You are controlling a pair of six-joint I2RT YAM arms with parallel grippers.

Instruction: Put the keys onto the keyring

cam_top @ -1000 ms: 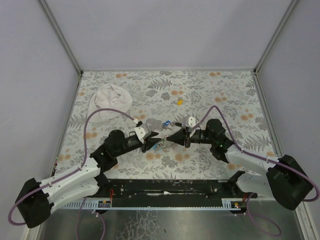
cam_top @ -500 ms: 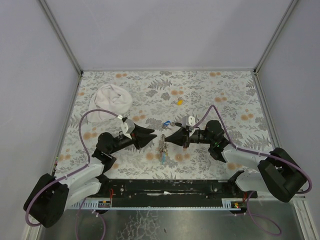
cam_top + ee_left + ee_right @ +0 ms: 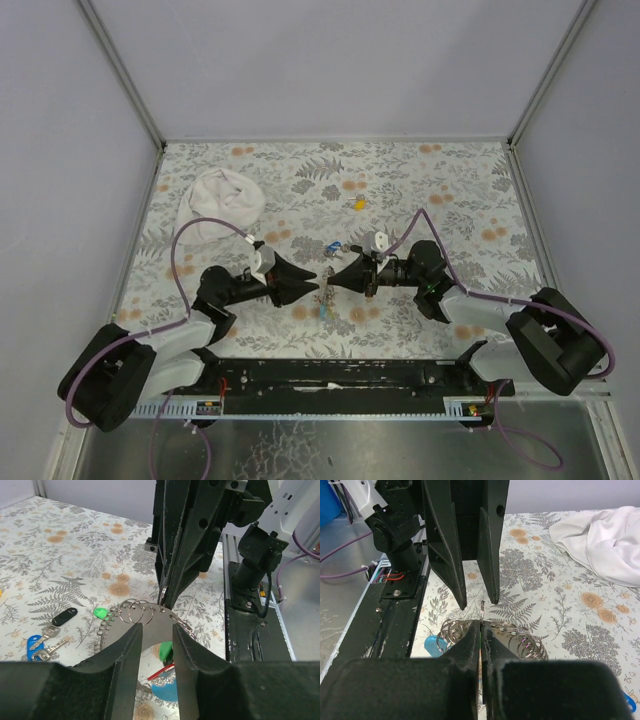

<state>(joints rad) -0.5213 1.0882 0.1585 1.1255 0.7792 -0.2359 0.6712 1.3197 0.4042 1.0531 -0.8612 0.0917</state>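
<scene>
**RIGHT JAWS CLAMPED ON KEYRING RING, LEFT JAWS NARROWLY PARTED**

The right gripper (image 3: 481, 630) has its jaws pressed fully together. A thin metal ring of the keyring (image 3: 520, 644) stands upright out of the tips.

The left gripper (image 3: 157, 630) faces it tip to tip. Its jaws stand a narrow gap apart and grip nothing. The right tips sit just ahead of that gap and in line with it.

The keyring's coil hangs from the right tips, above the floral table (image 3: 450, 180). Its light-blue curved piece (image 3: 167, 690) and red bit (image 3: 161, 672) hang beneath the left jaws.

To the outer side of the left jaws, away from the arm bases:
- The green key (image 3: 101, 612) lies just beside the coil.
- The black key (image 3: 65, 616) lies next.
- The blue key (image 3: 35, 645) lies beyond that.

The yellow key (image 3: 358, 203) lies well apart from both jaws, farther out again. The white cloth (image 3: 605, 540) lies farthest, well beyond the left jaws.
</scene>
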